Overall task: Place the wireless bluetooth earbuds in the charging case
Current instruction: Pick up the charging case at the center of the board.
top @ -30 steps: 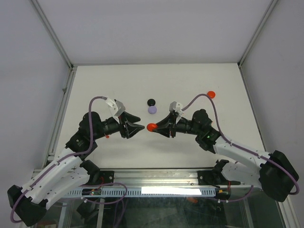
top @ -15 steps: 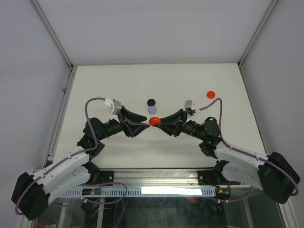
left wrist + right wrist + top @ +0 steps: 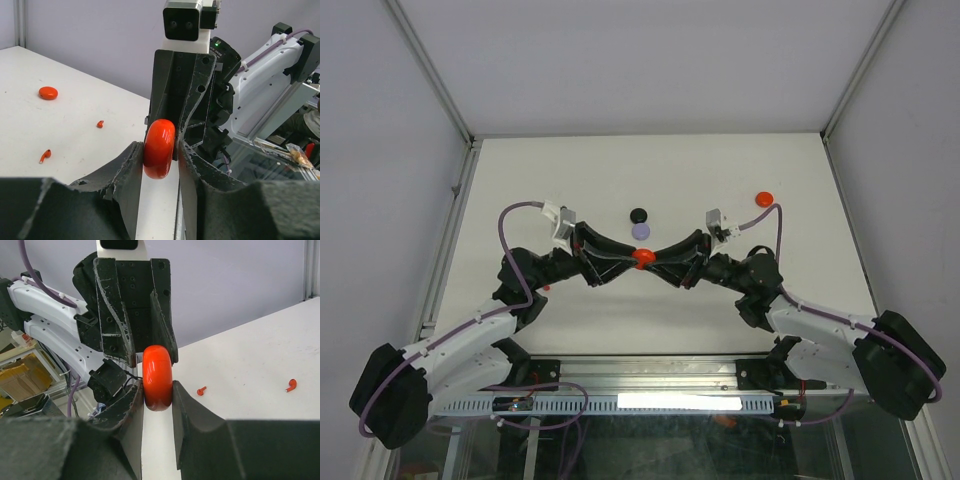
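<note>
Table (image 3: 570, 170): a white surface, both arms reaching in from its near edge and meeting near the middle.
Left gripper (image 3: 626, 260): its fingers were closed against the flat faces of a red disc (image 3: 642, 258), held on edge above the table.
Right gripper (image 3: 658, 260): it met the left one tip to tip — its fingers clamped the same red disc, seen in the right wrist view (image 3: 157, 377).
Red disc: round and glossy, pinched from both sides at once; whether it was a closed charging case could not be told.
Other discs: a black disc (image 3: 638, 215) and a lavender disc (image 3: 641, 231) lay just beside each other behind the grippers; a second red disc (image 3: 764, 198) sat well apart to the right.
Earbuds: two tiny red earbuds (image 3: 45, 156) lay loose on the table — the other red earbud (image 3: 100, 123) near it.
</note>
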